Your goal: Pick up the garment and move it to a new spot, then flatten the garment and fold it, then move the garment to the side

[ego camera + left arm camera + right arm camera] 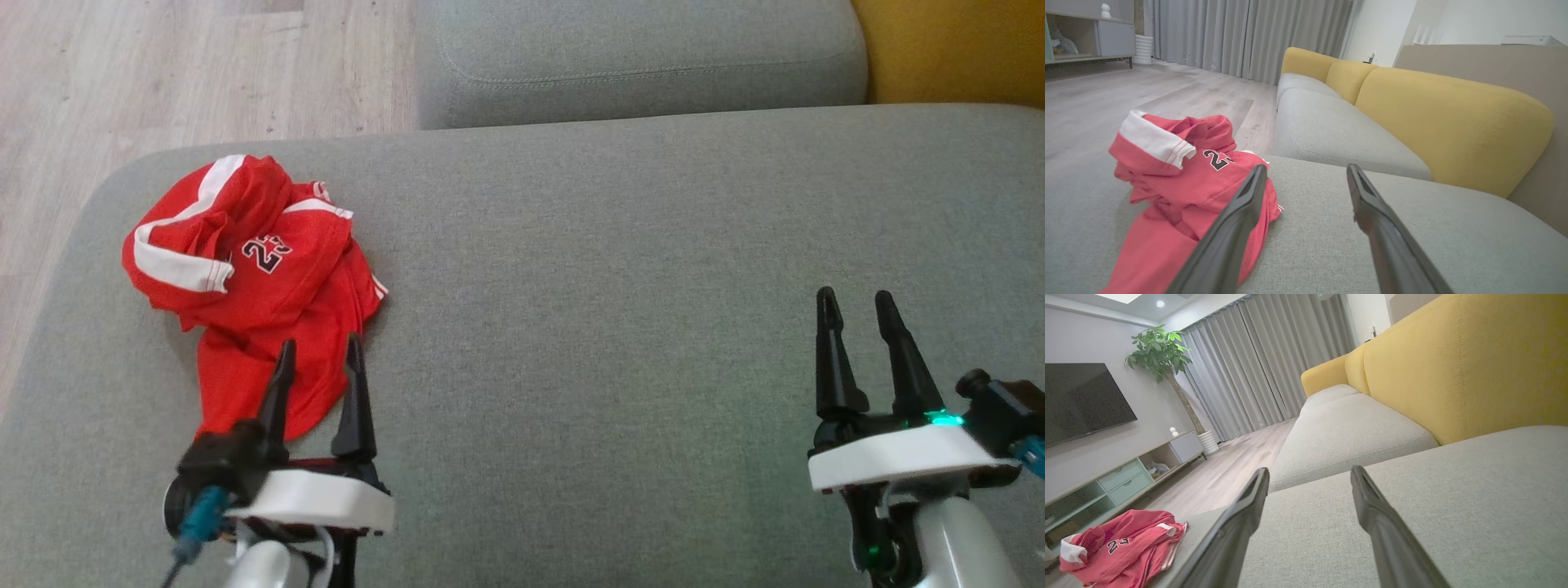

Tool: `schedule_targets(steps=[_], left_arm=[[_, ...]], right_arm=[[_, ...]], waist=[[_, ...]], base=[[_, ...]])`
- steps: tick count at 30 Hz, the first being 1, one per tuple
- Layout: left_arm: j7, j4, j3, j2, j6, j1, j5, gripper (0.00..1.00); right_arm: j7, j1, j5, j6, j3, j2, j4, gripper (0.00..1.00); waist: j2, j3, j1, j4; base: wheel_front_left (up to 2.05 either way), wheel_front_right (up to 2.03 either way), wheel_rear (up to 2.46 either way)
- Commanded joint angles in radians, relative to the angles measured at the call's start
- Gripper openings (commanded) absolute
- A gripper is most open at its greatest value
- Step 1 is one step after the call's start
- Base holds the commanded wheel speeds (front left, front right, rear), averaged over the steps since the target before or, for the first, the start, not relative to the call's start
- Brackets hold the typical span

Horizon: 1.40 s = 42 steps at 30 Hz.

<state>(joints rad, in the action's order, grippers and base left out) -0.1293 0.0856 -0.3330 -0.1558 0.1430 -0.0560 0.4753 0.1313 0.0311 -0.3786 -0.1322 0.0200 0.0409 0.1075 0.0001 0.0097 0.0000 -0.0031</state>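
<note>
The garment (pixel 257 282) is a crumpled red jersey with white stripes and a dark number, lying at the left end of the grey sofa seat (pixel 612 327). My left gripper (pixel 320 353) hovers open over the garment's near edge, nothing between its fingers. In the left wrist view the garment (pixel 1184 192) lies left of and under the left finger (pixel 1237 220), with the gripper (pixel 1306 171) open. My right gripper (pixel 857 306) stands open far to the right over bare cushion. In the right wrist view the garment (pixel 1122 547) sits low at the left, well away from the open gripper (pixel 1310 473).
A second grey cushion (pixel 637 57) lies beyond the seat, with a yellow backrest (pixel 947 49) at the far right. Wooden floor (pixel 163 73) borders the seat's left and far-left edges. A TV cabinet (pixel 1118 477) and potted plant (pixel 1161 351) stand across the room.
</note>
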Motion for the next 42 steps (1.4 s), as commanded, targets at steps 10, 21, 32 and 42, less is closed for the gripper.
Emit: schedule_targets(steps=[10, 21, 32, 42], left_arm=[[-0.040, 0.012, -0.109, -0.077, 0.090, -0.098, -0.168, 1.00], [-0.076, -0.013, -0.206, -0.105, 0.189, -0.131, -0.234, 1.00], [-0.106, -0.061, -0.070, -0.031, 0.078, -0.037, -0.139, 1.00], [-0.132, 0.032, 0.030, 0.052, -0.060, -0.002, -0.236, 1.00]], right_arm=[[0.039, 0.027, 0.177, 0.001, 0.032, 0.007, -0.063, 1.00], [0.075, 0.024, 0.324, 0.001, 0.055, 0.008, -0.097, 1.00], [0.104, 0.002, 0.180, 0.001, 0.036, 0.009, -0.048, 1.00], [0.131, 0.002, 0.185, 0.002, 0.085, 0.009, 0.054, 1.00]], waist=[[-0.0001, 0.003, 0.0000, 0.001], [-0.0001, 0.005, 0.0000, 0.002], [-0.0001, 0.005, 0.0000, 0.006], [-0.0001, 0.005, 0.0000, 0.012]], base=[[0.00, 0.00, 0.00], [0.00, 0.00, 0.00], [0.00, 0.00, 0.00], [0.00, 0.00, 0.00]])
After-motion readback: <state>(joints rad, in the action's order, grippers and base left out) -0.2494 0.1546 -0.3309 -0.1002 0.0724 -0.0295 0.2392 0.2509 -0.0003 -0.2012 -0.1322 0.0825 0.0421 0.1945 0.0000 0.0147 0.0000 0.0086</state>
